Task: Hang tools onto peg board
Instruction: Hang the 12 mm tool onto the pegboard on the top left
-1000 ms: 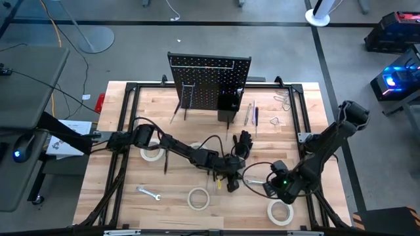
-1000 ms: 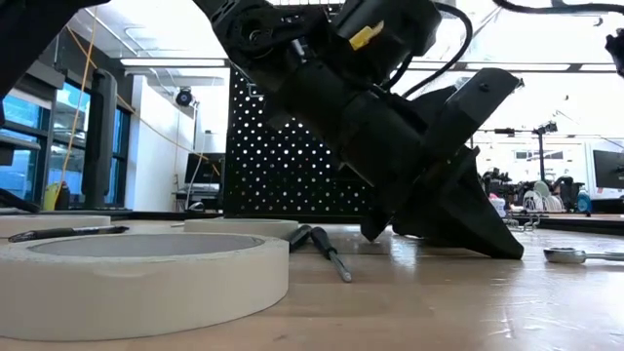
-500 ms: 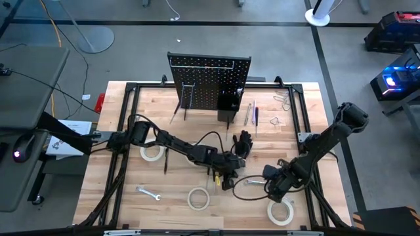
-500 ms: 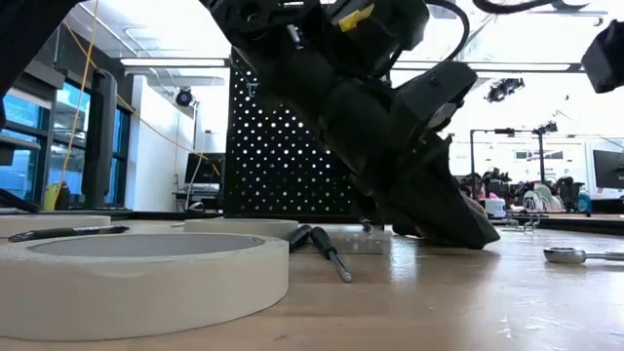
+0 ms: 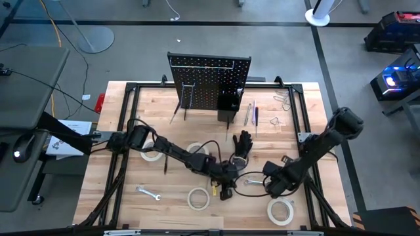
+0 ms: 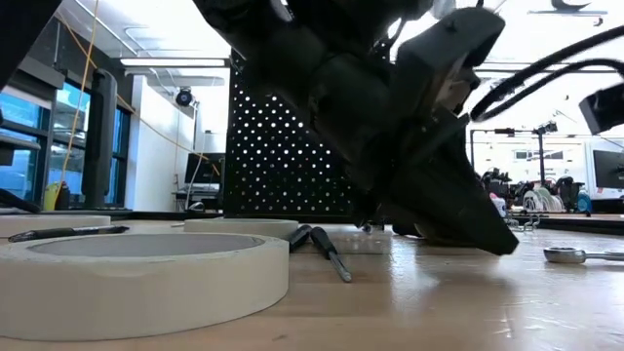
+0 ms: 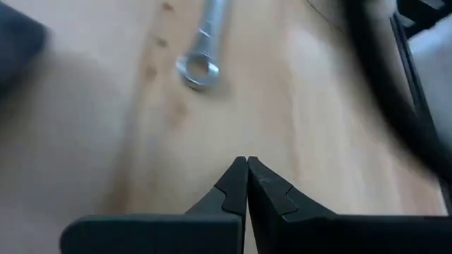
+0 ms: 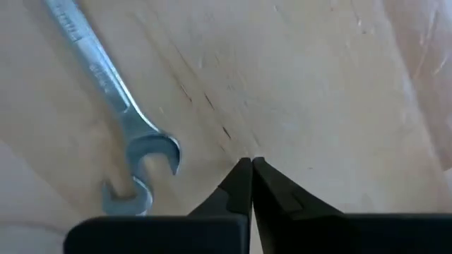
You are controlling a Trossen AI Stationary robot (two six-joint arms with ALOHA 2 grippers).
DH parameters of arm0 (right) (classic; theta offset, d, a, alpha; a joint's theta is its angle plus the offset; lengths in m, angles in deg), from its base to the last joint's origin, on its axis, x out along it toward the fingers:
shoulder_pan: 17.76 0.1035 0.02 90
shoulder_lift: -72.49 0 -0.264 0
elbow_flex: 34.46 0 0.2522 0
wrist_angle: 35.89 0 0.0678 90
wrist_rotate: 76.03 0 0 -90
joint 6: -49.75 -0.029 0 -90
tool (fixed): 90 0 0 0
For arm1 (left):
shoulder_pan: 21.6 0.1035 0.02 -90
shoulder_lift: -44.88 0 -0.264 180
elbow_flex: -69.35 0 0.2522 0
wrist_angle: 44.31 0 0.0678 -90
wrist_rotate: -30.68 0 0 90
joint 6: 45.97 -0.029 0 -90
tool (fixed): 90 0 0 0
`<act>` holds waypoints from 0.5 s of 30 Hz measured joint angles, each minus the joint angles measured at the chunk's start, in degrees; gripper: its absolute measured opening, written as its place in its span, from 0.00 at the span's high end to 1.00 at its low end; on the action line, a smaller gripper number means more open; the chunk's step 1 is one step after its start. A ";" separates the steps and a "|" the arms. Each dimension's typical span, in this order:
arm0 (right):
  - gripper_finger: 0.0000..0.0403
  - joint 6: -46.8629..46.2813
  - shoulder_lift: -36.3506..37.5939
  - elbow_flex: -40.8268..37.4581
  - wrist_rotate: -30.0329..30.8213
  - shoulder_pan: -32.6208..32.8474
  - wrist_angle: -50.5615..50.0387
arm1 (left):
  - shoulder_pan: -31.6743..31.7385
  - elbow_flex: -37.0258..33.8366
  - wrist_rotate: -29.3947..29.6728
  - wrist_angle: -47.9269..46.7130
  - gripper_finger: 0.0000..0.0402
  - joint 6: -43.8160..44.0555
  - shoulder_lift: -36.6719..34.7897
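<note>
Both claws clenched empty, low over the desk.
Left claw (image 5: 226,190) slants down and right claw (image 5: 269,185) points down, arms stretched flat; small silver wrench (image 5: 251,181) lies on light wooden desk (image 5: 308,131) between them, untouched.

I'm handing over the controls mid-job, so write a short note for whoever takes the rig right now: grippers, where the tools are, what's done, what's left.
Left gripper: shut, empty, low over the table centre near a wrench.
Right gripper: shut, empty, beside the same wrench's open end.
Peg board: upright at the table's back edge; what hangs on it cannot be told.
On the table: four tape rolls, a second wrench, the black glove bundle, slim tools beside the board.
Done: nothing that can be confirmed.
Left: probably grip the centre wrench, then hang everything.
</note>
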 joint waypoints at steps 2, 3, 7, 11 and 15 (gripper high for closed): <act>1.00 -1.18 -1.49 0.00 0.50 -0.23 1.86 | -0.61 0.00 0.19 -0.02 1.00 -0.02 0.00; 1.00 -2.07 -2.06 0.08 0.73 -0.41 2.45 | -0.84 0.00 0.18 -0.04 1.00 -0.02 -0.02; 1.00 -3.08 -3.42 0.16 0.22 -1.05 4.07 | -0.91 0.09 0.22 -1.92 1.00 0.02 -0.04; 1.00 -4.28 -3.55 0.36 0.12 -1.09 5.17 | -0.91 0.11 -0.89 -4.90 1.00 1.39 -0.69; 1.00 -4.85 -3.73 1.40 0.23 -1.31 6.07 | -0.91 0.11 -0.83 -5.88 1.00 -0.54 -1.04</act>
